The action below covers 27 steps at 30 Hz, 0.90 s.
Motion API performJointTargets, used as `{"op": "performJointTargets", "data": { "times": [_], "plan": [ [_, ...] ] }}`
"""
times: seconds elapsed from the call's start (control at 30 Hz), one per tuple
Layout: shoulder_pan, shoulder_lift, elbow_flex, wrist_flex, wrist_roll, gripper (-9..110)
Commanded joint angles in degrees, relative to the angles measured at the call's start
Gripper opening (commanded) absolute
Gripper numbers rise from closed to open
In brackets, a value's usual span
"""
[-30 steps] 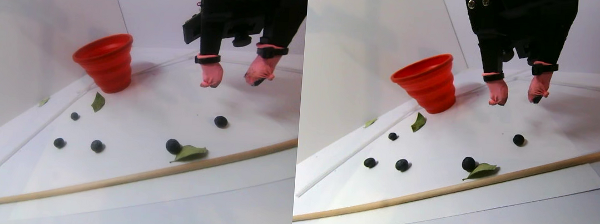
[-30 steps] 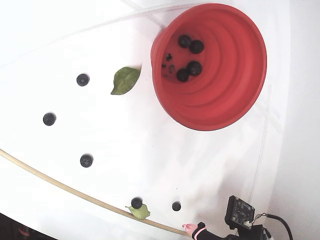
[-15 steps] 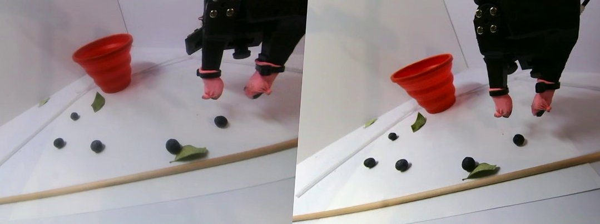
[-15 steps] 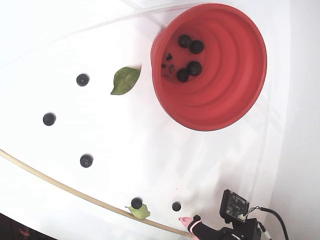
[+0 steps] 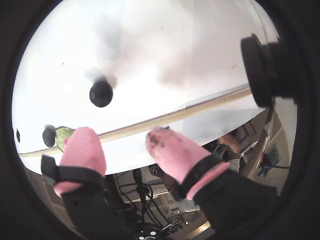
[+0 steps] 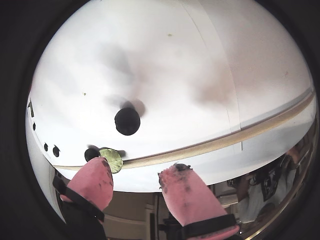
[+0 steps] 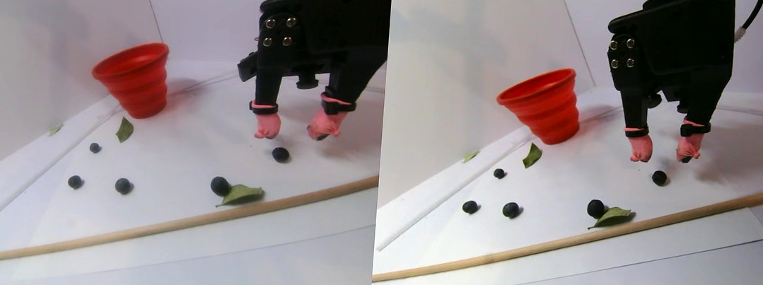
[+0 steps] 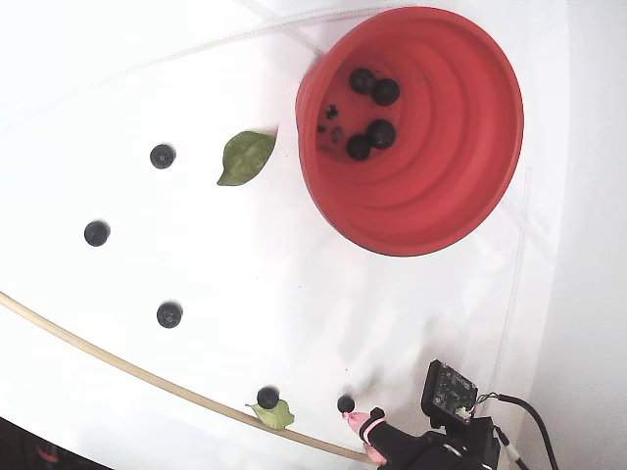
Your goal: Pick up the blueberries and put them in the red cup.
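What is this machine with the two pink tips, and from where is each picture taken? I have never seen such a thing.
It is a small black robot arm. Its hand has two fingers in pink covers; they are open and hold nothing.

Both wrist views come from cameras riding on the arm, looking down past the fingers. The stereo pair view is one side camera shown twice. The fixed view looks down from above.

On the white sheet stand a red cup with four blueberries in the cup already in it, five loose blueberries, green leaves and a thin wooden rod. The hand hangs just above the nearest blueberry, probably to pick it up.
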Motion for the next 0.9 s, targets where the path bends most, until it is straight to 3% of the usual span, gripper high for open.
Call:
{"op": "performJointTargets", "data": {
  "times": [0.0, 0.87],
  "plan": [
    [-1.1, -0.5, -1.0, -1.0, 0.6, 19],
    [-1.7, -8.6, -3.1, -5.5, 1.1, 20]
  ]
}}
